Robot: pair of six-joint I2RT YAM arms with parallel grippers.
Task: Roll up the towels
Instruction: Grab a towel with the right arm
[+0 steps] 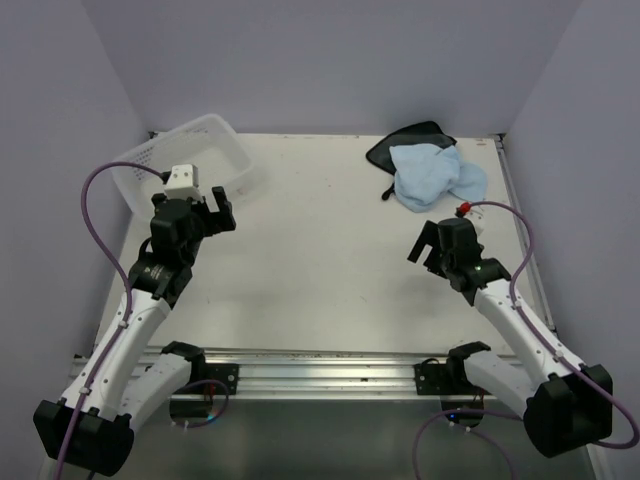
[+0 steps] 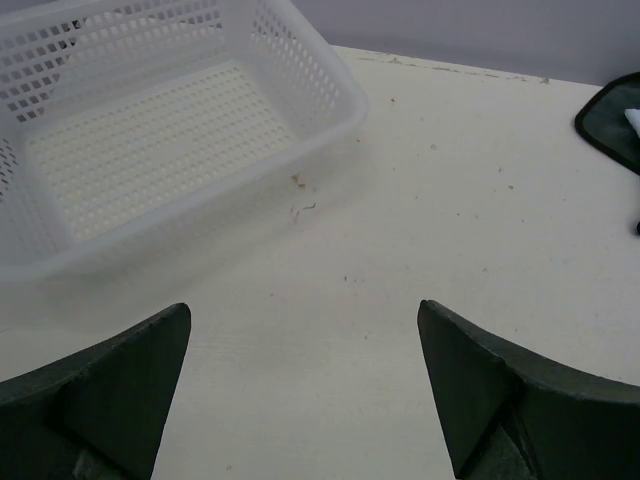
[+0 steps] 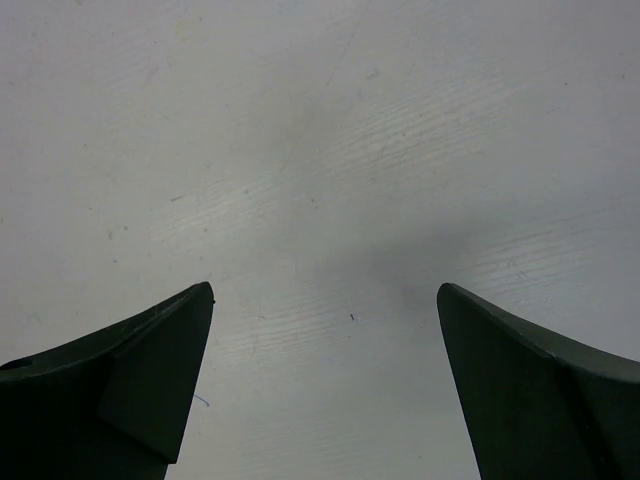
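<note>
Across the table (image 1: pixel 320 270), nothing is looking rolled yet, so the whole job is remaining. Nearest, the left gripper (image 1: pixel 218 210) and right gripper (image 1: pixel 424 246) are hovering over bare tabletop, jaws wide, holding nothing. Far right, the light blue towel (image 1: pixel 432 176) is lying crumpled on the dark, black-rimmed item.

Open tabletop (image 1: pixel 320 260) runs right from the basket (image 1: pixel 150 149) to the heaped towel (image 1: pixel 432 172), with both obstacles standing along the far edge.
</note>
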